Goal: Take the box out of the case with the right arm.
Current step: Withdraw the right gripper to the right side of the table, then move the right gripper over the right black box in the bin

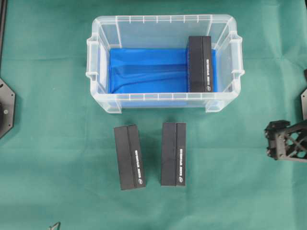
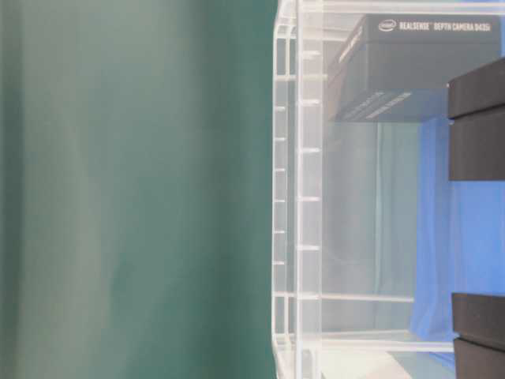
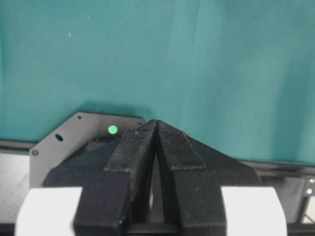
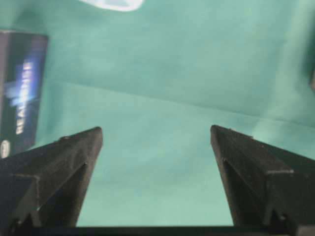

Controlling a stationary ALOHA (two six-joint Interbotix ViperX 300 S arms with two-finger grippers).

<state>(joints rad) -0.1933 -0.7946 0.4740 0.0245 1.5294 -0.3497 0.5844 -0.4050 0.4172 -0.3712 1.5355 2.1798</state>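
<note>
The clear case with a blue lining stands at the back middle of the green cloth. One black box lies inside it against the right wall; the table-level view shows that box through the case wall. My right gripper hovers at the right edge, well clear of the case, its jaws wide open and holding nothing. My left gripper is shut on nothing over its own base plate.
Two more black boxes lie side by side on the cloth in front of the case. One of them shows at the left of the right wrist view. The left arm's base plate sits at the left edge.
</note>
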